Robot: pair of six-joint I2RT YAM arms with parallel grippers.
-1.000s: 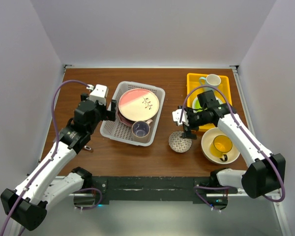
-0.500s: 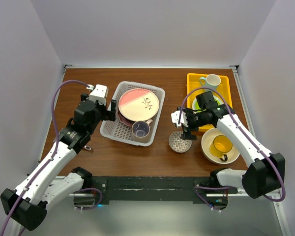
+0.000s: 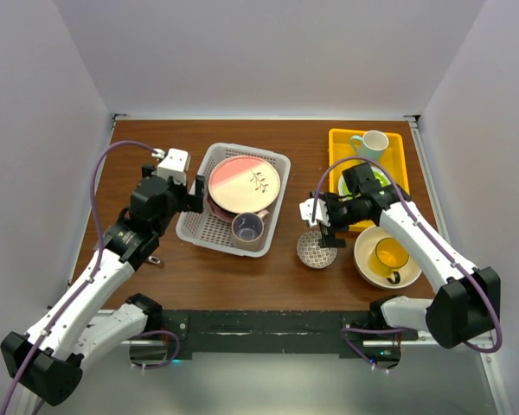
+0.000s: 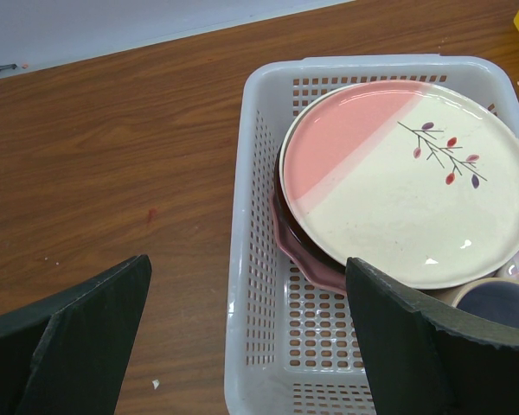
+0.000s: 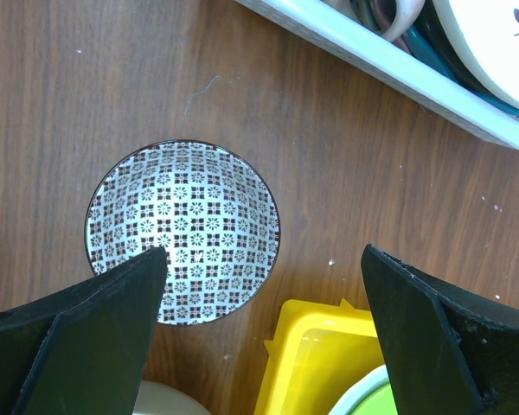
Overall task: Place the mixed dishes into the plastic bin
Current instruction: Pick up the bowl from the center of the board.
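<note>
Plates under the pink-and-cream plate (image 3: 244,181) in the plastic bin (image 3: 189,226) stay mostly hidden, and the beige mug (image 3: 247,227) beside them is cut off in the left wrist view. Left gripper (image 3: 193,201) hangs wide open and empty at the bin's left rim, unmoved. Right gripper (image 3: 322,226), spread wide and holding nothing, is over the small patterned bowl (image 3: 314,252) on the table (image 3: 242,277). Its arm hides most of 1 green item (image 3: 345,184) on the yellow tray (image 3: 398,149).
</note>
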